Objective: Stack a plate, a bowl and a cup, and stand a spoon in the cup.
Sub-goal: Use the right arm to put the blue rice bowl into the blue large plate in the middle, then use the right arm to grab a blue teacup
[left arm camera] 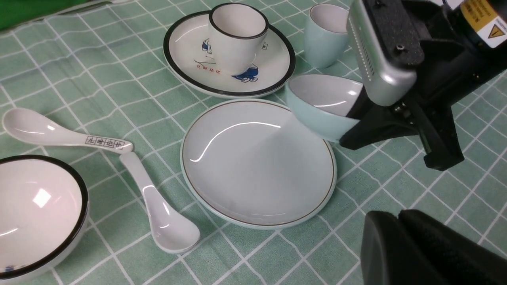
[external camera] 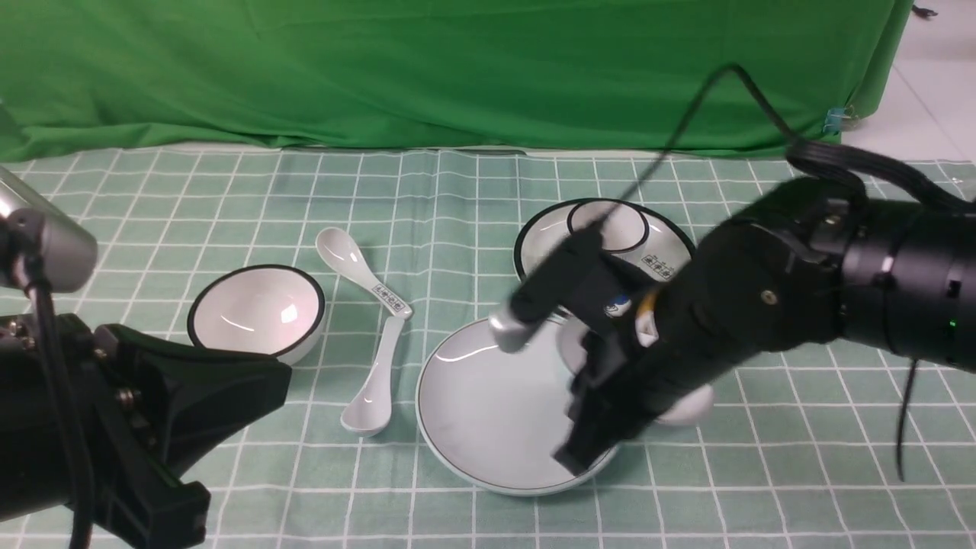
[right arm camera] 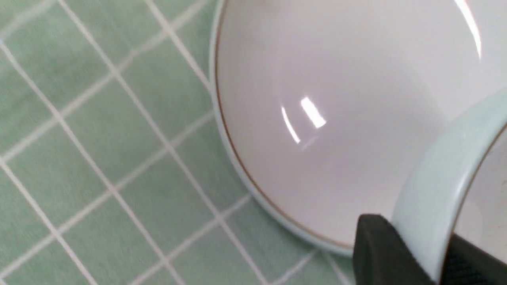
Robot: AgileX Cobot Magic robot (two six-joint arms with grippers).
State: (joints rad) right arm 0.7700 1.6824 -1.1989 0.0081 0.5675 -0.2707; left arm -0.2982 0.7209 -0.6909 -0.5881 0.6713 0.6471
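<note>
Nothing's stacked on the bare plate yet — the right gripper (right arm camera: 420, 253) pinches the bowl (left arm camera: 321, 99) by its rim, tilted at the bare plate's (left arm camera: 253, 158) edge, while cup (left arm camera: 324, 35) and spoon (left arm camera: 158, 209) wait on the cloth (left arm camera: 79, 79) — every step left.

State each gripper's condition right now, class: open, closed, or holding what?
Left gripper: closed, holding nothing.
Right gripper: closed on the bowl at its rim.
</note>
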